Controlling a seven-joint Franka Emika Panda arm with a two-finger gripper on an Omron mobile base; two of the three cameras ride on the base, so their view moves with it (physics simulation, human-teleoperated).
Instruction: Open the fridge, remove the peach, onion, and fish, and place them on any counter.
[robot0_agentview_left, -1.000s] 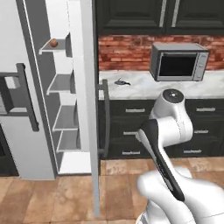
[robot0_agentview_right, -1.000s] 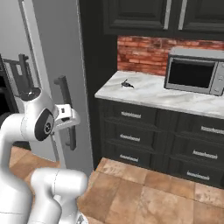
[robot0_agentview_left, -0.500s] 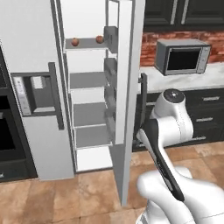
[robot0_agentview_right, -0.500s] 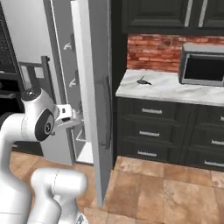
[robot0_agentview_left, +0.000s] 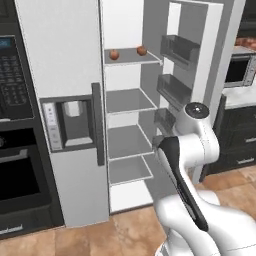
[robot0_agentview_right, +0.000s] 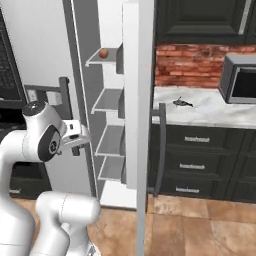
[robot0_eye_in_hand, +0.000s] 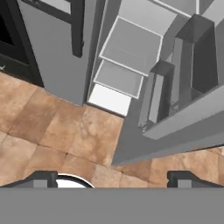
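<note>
Standing open on its right side, the fridge (robot0_agentview_left: 65, 75) showed its grey shelves and the door bins on the swung-out door (robot0_agentview_left: 200, 60). On the top shelf (robot0_agentview_left: 131, 56) sat two small round items just apart from each other: one reddish-orange (robot0_agentview_left: 114, 54) toward the left, one browner (robot0_agentview_left: 142, 50) toward the right (which was the peach and which the onion I could not tell). From the right base view one of them (robot0_agentview_right: 103, 53) showed on that same top shelf, past the edge of the open door (robot0_agentview_right: 139, 100). The left door stayed shut, with its dispenser recess (robot0_agentview_left: 72, 120) and dark handle (robot0_agentview_left: 98, 125).

The fish (robot0_agentview_right: 182, 103) lay on the marbled tabletop (robot0_agentview_right: 210, 110) to the right of the fridge, in front of the brick wall and left of the microwave (robot0_agentview_right: 240, 80).

The hand (robot0_eye_in_hand: 112, 179) hung low in front of the fridge, looking down at the tiled floor (robot0_eye_in_hand: 57, 140) and the lower shelves. Its two dark fingertips (robot0_eye_in_hand: 41, 178) stood wide apart at the bottom of the hand view, with nothing between them. The black oven (robot0_agentview_left: 20, 150) stood left of the fridge.
</note>
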